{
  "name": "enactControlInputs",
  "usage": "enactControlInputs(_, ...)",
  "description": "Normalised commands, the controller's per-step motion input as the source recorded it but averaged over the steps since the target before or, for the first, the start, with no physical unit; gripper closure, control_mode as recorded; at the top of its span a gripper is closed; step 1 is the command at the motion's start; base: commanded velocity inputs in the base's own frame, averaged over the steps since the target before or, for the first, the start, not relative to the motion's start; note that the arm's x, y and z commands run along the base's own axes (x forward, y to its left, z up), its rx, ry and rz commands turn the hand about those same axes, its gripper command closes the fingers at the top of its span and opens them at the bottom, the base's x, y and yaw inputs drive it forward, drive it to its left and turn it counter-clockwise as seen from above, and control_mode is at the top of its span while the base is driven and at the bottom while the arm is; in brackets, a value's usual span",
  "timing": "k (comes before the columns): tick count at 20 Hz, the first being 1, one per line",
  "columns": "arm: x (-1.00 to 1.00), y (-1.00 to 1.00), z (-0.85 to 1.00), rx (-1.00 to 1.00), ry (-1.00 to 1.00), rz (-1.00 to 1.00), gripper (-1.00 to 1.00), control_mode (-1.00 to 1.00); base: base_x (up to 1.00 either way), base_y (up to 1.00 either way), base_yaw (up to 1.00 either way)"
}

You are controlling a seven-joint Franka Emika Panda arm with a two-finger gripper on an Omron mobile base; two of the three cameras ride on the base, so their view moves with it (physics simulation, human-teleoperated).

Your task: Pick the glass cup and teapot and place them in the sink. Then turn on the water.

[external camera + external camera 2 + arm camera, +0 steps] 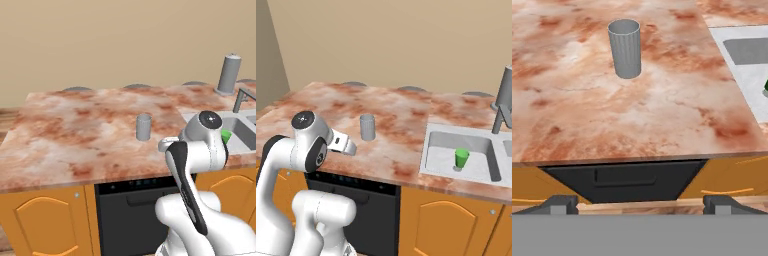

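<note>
The tool was spread wide and empty, at the frame's bottom. The glass cup stood upright on the tabletop, upper centre. A fast approach might tip the tall cup.

You have one glass cup on the desk, one green cup in one sink, one tap, and one dishwasher front below.

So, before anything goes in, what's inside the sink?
A small green cup stands upright in the sink's left basin. The right basin is mostly cut off, so its contents can't be seen.
</note>
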Motion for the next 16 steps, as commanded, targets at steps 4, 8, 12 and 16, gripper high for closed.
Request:
enactControlInputs(4, 0.0, 0.0, 0.0, 0.0, 0.0, 0.0, -1.0, 1.0, 0.29, 0.0, 0.0)
enactControlInputs(8, 0.0, 0.0, 0.0, 0.0, 0.0, 0.0, -1.0, 1.0, 0.31, 0.0, 0.0)
enactControlInputs(12, 0.0, 0.0, 0.0, 0.0, 0.0, 0.0, -1.0, 1.0, 0.51, 0.0, 0.0)
enactControlInputs(16, 0.0, 0.0, 0.0, 0.0, 0.0, 0.0, -1.0, 1.0, 0.73, 0.03, 0.0)
